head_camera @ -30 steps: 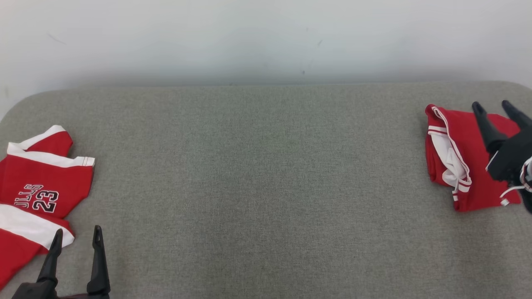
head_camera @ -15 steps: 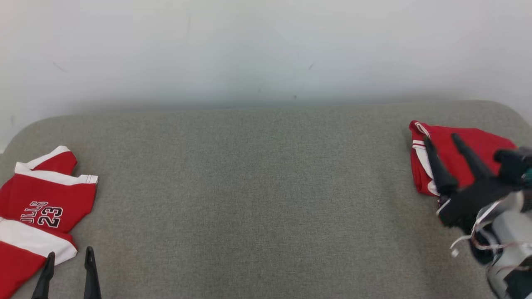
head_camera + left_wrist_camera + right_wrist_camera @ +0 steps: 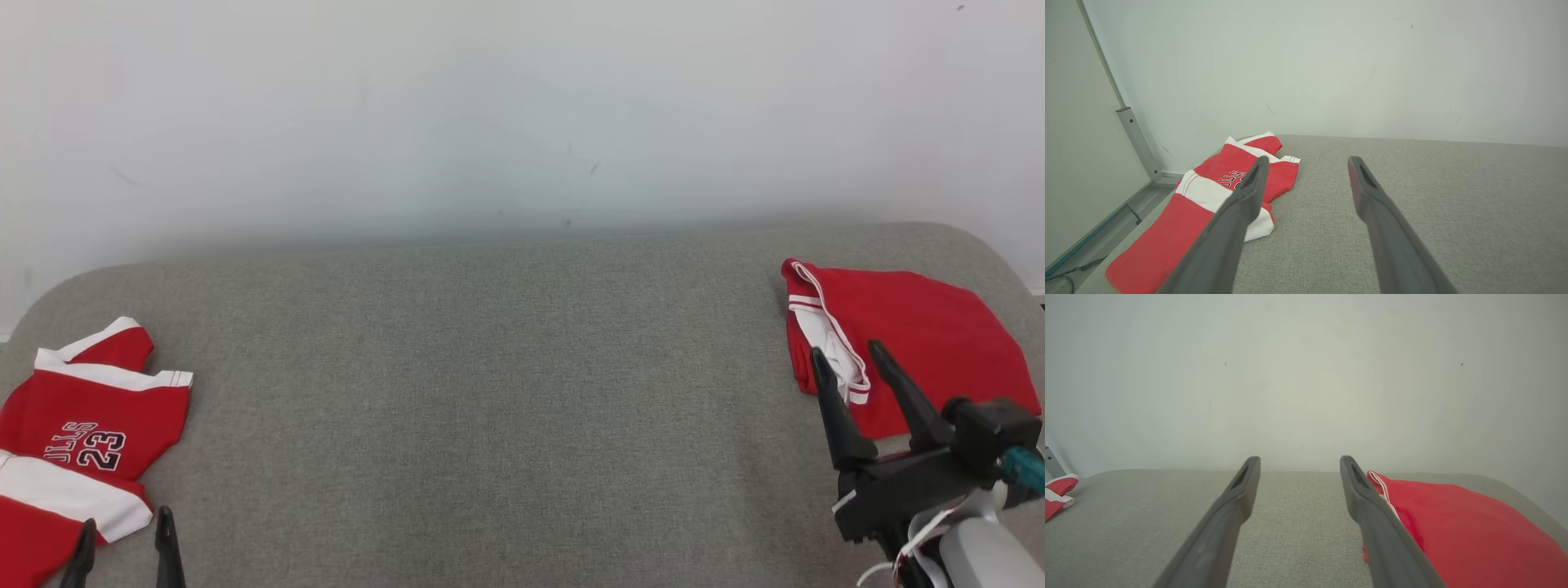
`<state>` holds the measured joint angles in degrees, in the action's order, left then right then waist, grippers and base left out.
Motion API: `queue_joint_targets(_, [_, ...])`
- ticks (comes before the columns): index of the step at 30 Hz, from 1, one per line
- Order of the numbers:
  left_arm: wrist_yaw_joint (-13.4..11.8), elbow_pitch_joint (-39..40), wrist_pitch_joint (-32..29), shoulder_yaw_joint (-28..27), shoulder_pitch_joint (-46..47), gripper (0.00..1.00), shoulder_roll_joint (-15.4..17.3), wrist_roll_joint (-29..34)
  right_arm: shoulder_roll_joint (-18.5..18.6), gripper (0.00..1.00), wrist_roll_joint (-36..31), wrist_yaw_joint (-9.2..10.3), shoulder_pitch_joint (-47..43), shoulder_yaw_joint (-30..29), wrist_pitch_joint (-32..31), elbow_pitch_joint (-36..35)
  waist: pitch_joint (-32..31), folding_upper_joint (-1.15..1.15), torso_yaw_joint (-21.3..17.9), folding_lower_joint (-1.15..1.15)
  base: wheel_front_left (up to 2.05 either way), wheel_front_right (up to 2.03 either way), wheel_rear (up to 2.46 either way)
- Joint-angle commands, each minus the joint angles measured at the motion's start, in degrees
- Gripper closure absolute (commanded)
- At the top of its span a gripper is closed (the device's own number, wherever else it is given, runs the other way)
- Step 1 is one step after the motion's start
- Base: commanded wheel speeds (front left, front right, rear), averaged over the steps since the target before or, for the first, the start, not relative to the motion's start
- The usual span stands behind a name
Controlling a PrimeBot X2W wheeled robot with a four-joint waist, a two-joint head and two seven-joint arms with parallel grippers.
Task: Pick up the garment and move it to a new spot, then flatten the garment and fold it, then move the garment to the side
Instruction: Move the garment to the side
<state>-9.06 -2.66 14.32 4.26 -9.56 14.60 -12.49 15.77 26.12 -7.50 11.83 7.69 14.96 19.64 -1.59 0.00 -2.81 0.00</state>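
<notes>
Left gripper (image 3: 124,531), right gripper (image 3: 845,353) gape empty; we'd pinch an edge of the limp, likely light red-and-white jersey (image 3: 90,392), eight o'clock.

Garment (image 3: 927,339) at table's (image 3: 506,392) right end, jersey (image 3: 94,400) at left end

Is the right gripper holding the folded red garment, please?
No, the right gripper has its fingers apart with nothing between them, and the folded red garment lies on the grey fabric surface beside them.
</notes>
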Motion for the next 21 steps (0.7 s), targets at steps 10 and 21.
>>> queue_joint_targets(10, [0.4,-0.21,-3.53,1.05,-1.28,0.0,2.52,0.69,-6.23,0.0,-10.39,0.03,-8.73,-7.22,-1.93,-3.48,-0.44,0.0,-0.9,0.0,0.0,0.0,0.0])
queue_joint_targets(21, [-0.2,1.07,-3.87,0.12,-0.24,0.0,3.31,-0.38,-8.21,0.0,-10.87,0.03,-9.69,-9.01,-4.1,-5.16,-0.59,0.0,-0.43,0.0,0.0,0.0,0.0])
